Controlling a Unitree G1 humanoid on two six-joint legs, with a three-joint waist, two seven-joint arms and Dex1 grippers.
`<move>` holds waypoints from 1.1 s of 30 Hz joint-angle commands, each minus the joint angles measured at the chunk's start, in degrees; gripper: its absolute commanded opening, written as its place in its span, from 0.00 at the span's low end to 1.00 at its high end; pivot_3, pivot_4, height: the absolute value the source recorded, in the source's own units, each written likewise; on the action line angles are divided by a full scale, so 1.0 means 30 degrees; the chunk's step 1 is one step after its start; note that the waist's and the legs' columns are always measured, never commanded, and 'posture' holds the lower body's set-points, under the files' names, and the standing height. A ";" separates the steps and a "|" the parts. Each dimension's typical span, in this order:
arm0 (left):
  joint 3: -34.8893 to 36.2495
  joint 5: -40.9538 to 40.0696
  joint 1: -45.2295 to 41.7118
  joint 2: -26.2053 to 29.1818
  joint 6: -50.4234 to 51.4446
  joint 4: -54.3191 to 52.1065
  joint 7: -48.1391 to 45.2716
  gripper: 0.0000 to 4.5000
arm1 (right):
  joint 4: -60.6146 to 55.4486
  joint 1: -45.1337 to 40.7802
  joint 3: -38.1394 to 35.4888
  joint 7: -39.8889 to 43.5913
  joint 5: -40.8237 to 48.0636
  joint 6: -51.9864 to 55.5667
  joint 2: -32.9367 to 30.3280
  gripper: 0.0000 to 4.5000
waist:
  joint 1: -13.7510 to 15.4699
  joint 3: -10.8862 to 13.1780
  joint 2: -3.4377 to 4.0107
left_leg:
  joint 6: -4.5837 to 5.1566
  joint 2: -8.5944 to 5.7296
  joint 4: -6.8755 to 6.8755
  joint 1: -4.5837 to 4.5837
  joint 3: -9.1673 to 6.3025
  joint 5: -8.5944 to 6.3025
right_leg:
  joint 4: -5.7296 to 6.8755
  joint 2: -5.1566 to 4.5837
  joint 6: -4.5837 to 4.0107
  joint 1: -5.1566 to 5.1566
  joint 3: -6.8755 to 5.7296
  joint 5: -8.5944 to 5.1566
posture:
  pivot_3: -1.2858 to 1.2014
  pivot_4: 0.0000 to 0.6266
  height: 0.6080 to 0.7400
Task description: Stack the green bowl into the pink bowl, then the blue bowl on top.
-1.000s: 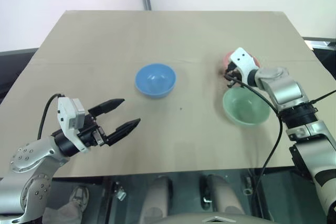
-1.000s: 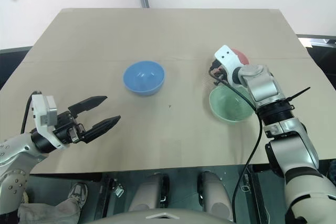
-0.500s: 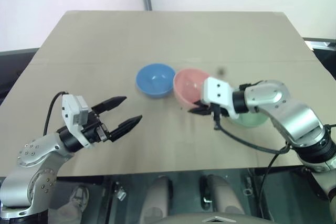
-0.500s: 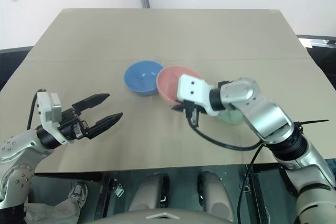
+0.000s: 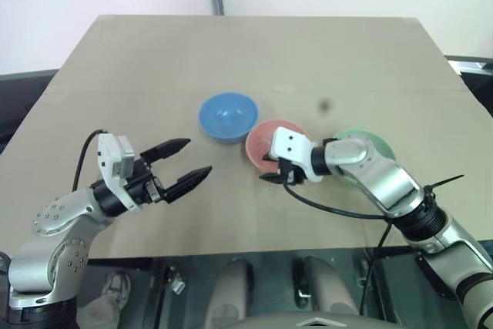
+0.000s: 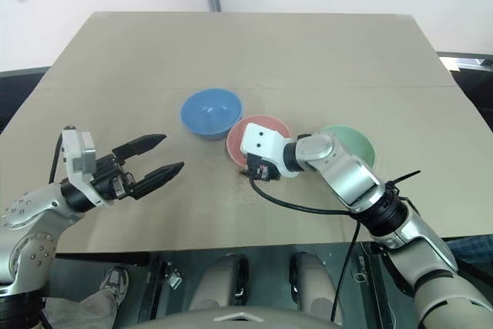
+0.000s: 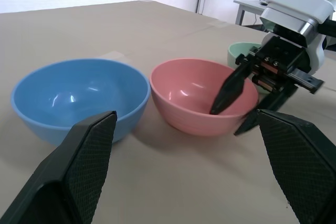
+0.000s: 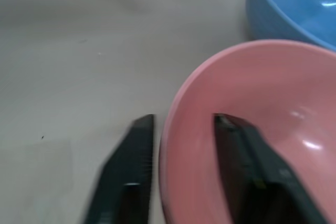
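The pink bowl (image 5: pixel 271 142) is set on the tabletop (image 5: pixel 154 67), between the blue bowl (image 5: pixel 227 117) and the green bowl (image 5: pixel 370 144). Its rim is straddled by the right hand (image 5: pixel 271 171), fingers parted, apparently releasing. The left hand (image 5: pixel 189 163) is held wide open, empty.

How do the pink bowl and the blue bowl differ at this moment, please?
The pink bowl has the right gripper astride its rim, one finger inside and one outside; the blue bowl stands free. The pink bowl sits beside the green bowl; the blue bowl is farther from it. Both are upright and empty.
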 commanded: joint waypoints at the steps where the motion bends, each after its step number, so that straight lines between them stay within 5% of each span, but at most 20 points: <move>1: 0.0261 0.0109 -0.0138 0.0320 -0.0388 -0.0021 -0.0266 1.00 | -0.2298 -0.0206 -0.2079 0.0401 0.0844 -0.0581 -0.0680 0.78 | -0.0010 0.0002 0.0003 | 0.0000 -0.0001 0.0000 0.0001 -0.0001 0.0000 | 0.0000 -0.0002 0.0000 -0.0001 0.0004 0.0000 | 0.52 0.24 1.00; 6: 0.0293 0.0186 -0.0127 0.0358 -0.0526 0.0211 -0.0479 1.00 | -0.6090 0.0297 -0.5965 0.0988 0.3884 0.2704 -0.2762 0.78 | 0.0015 0.0003 0.0003 | 0.0000 0.0006 -0.0007 -0.0002 -0.0016 0.0000 | -0.0008 -0.0004 0.0002 0.0000 -0.0002 0.0000 | 0.52 0.24 1.00; 11: -0.0050 0.0443 -0.0708 0.0402 -0.0717 0.0829 -0.0810 1.00 | -0.8217 0.2740 -0.9153 0.0098 0.3882 0.5772 -0.7049 0.78 | 0.0077 0.0002 0.0000 | 0.0000 -0.0002 -0.0008 -0.0005 0.0005 -0.0001 | -0.0015 -0.0024 -0.0070 0.0003 -0.0017 -0.0044 | 0.52 0.24 1.00; 15: -0.0801 0.0773 -0.1429 0.0254 -0.0956 0.1351 -0.1064 1.00 | -0.8612 0.5129 -1.0161 -0.0950 0.3998 0.7908 -0.8545 0.78 | 0.0067 0.0000 -0.0002 | 0.0000 -0.0022 -0.0005 0.0007 0.0030 -0.0001 | -0.0011 -0.0021 -0.0070 0.0006 -0.0002 -0.0045 | 0.52 0.24 1.00; 33: -0.0919 0.0679 -0.1980 0.0278 -0.0921 0.1692 -0.1064 1.00 | -0.8937 0.6840 -1.1624 -0.2878 0.7577 1.0588 -0.6336 0.78 | -0.0024 0.0002 -0.0001 | 0.0001 -0.0012 -0.0007 -0.0003 0.0022 -0.0001 | -0.0019 0.0006 -0.0059 0.0002 0.0009 -0.0043 | 0.52 0.24 1.00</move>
